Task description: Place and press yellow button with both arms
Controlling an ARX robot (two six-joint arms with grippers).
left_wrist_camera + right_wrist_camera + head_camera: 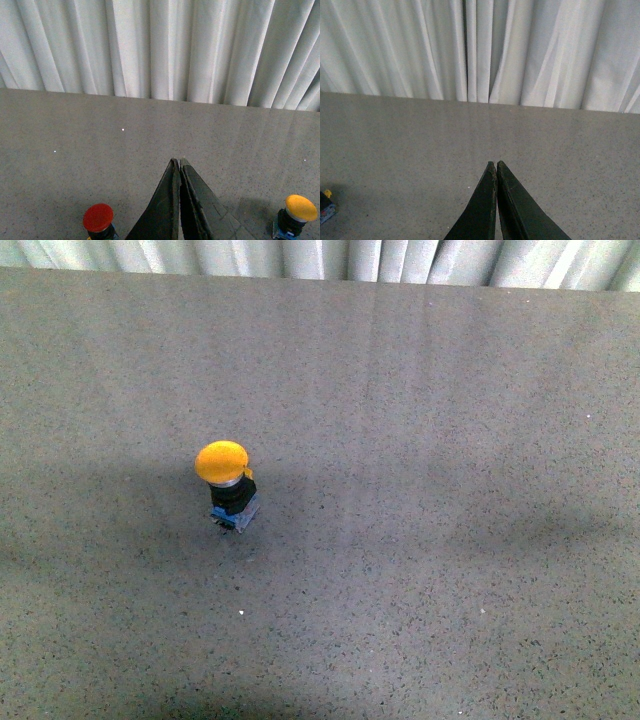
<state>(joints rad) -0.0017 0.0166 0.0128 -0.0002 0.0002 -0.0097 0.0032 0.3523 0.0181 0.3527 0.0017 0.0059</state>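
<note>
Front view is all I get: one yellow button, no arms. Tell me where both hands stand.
Observer: Left hand is shut, its fingers pressed together and holding nothing.
Operator: Report the right one.
Observer: Right hand is shut too and holds nothing, above bare table.
Operator: List anything else I'm missing.
Observer: A red button stands beside the left hand, opposite the yellow button.
</note>
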